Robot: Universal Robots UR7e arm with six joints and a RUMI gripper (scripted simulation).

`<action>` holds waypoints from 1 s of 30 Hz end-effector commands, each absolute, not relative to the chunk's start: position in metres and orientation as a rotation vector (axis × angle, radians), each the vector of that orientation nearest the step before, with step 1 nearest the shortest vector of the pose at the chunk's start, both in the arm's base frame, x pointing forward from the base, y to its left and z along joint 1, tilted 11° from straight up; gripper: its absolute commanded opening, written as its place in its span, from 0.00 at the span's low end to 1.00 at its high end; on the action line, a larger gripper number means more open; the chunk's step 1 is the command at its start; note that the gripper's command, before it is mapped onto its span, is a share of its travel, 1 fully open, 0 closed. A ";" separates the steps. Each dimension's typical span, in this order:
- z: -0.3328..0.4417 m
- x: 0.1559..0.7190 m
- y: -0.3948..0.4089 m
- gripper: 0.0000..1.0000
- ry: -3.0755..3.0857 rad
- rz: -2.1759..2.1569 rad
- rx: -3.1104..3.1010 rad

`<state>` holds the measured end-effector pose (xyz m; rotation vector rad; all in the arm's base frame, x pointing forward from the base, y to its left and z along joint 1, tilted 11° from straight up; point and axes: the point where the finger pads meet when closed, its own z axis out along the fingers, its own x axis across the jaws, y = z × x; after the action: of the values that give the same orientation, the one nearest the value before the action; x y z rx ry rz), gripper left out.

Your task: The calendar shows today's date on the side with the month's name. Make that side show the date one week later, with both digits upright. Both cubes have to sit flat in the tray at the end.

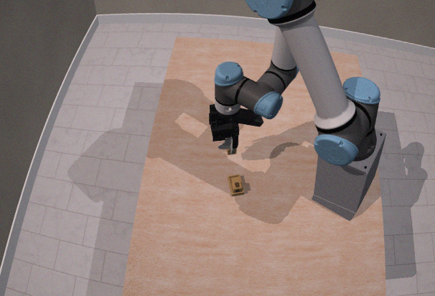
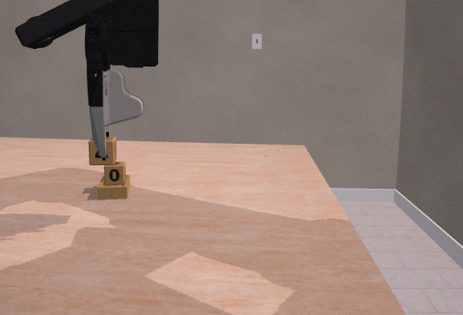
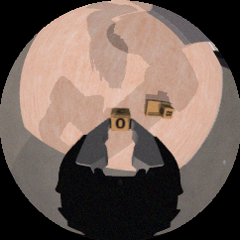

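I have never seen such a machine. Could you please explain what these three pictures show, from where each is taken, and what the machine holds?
It is one robot arm with grey tubes and blue joint caps, standing on a grey block at the edge of a wooden table. The first picture looks down from above, the second from the side at table height, the third from a camera on the arm's wrist, looking past its gripper. On the table lies a small wooden tray with one number cube in it, showing 0. The two fingers are closed on a second cube, held in the air above the table, away from the tray.
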<state>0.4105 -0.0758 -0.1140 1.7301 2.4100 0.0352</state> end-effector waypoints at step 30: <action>-0.174 0.424 -0.084 0.10 2.400 0.039 1.724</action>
<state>0.4224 -0.0824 -0.1746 1.7258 2.4043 0.0367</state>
